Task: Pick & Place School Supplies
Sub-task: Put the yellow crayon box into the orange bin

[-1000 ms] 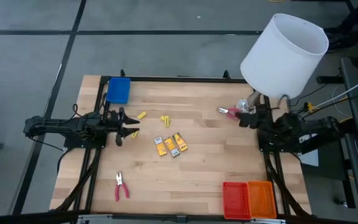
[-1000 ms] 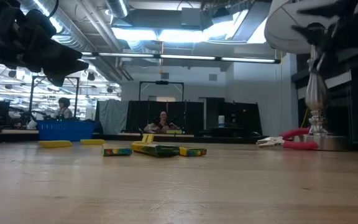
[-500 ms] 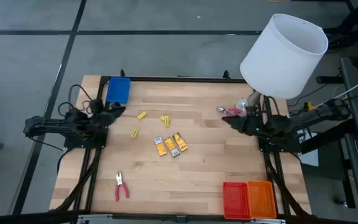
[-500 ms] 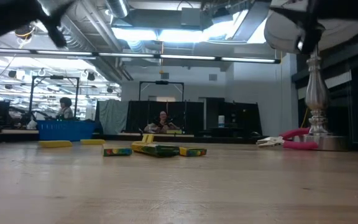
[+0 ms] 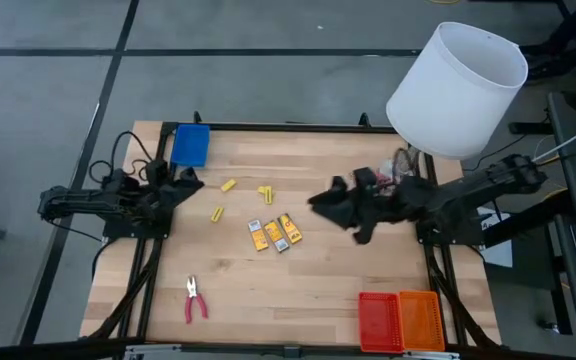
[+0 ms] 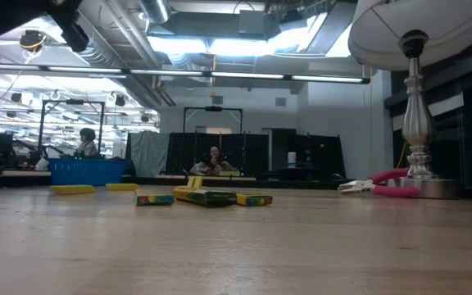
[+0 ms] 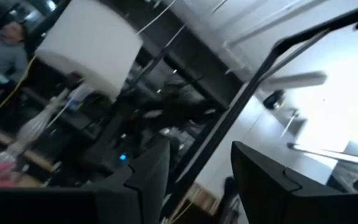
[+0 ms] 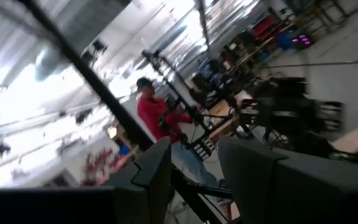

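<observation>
Three yellow-orange packets [image 5: 273, 233] lie flat side by side mid-table; in the low view the packets [image 6: 207, 197] show edge-on. Small yellow pieces [image 5: 228, 185] [image 5: 265, 193] [image 5: 216, 213] lie beyond them, toward the far left. One red-handled pliers [image 5: 196, 298] lies near the front left. The other pliers [image 6: 388, 182] lies beside the lamp base; in the high view my right arm covers it. My left gripper [image 5: 188, 181] [image 7: 197, 171] is open at the left edge, tipped upward. My right gripper [image 5: 318, 203] [image 8: 194, 168] is open above mid-table, right of the packets, also aimed up into the room.
A blue tray [image 5: 190, 145] sits at the far left corner. A red tray [image 5: 378, 320] and an orange tray [image 5: 420, 318] stand together at the near right. A lamp with a white shade [image 5: 458, 90] rises over the far right. People show in the room beyond.
My left gripper drew back toward the table's left edge and tipped upward. My right arm swung away from the lamp base and reached out toward the table's middle, still moving, now right of the packets. The supplies lie where they were.
</observation>
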You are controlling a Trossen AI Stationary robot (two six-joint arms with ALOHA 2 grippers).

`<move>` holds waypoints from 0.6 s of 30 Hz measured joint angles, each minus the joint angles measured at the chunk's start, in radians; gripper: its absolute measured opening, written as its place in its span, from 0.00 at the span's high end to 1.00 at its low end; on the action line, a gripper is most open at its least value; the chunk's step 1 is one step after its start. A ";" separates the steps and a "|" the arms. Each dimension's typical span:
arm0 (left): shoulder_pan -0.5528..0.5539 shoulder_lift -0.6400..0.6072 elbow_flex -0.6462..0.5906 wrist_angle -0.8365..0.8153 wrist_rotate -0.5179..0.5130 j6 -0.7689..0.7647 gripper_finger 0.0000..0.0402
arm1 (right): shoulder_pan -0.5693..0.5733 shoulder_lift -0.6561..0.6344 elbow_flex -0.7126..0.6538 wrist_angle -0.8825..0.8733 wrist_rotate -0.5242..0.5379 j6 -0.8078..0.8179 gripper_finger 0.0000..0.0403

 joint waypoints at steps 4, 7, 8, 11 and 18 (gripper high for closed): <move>-0.001 0.002 0.002 0.078 0.031 -0.025 0.58 | 0.000 0.155 0.176 -0.039 -0.076 -0.003 0.66; -0.001 0.003 0.002 0.172 0.095 -0.027 0.58 | -0.020 0.240 0.286 -0.162 -0.166 0.072 0.66; -0.001 0.003 0.003 0.202 0.108 -0.038 0.58 | -0.028 0.263 0.315 -0.202 -0.206 0.106 0.66; -0.001 0.003 0.004 0.239 0.111 -0.077 0.58 | -0.046 0.322 0.380 -0.253 -0.277 0.158 0.66; -0.001 0.027 0.056 0.167 0.079 0.050 0.58 | -0.040 0.423 0.545 -0.707 -0.318 0.071 0.66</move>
